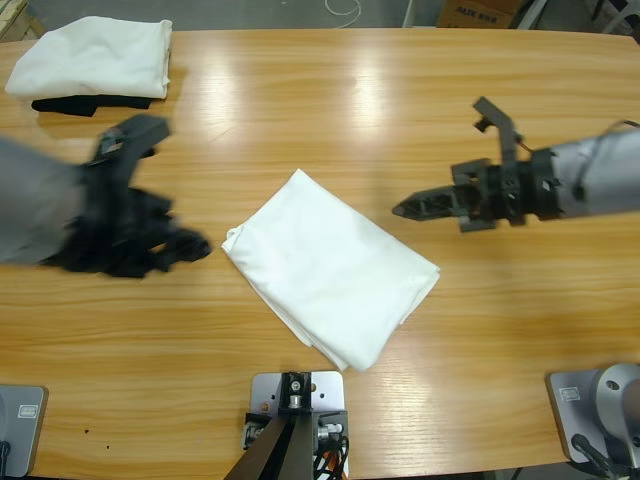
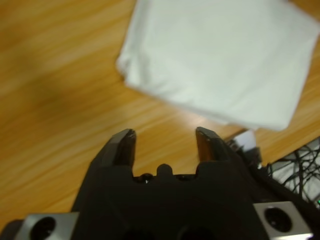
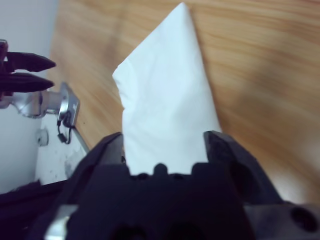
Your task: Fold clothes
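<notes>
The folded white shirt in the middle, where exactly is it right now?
In the high view the folded white shirt lies on the table near its front middle, between the left gripper and the right gripper, touching neither.

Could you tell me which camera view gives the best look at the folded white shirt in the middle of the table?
The high view: it shows the whole folded shirt lying on the table, all edges visible. The left wrist view cuts off its top, and in the right wrist view the right claw hides its near end.
</notes>
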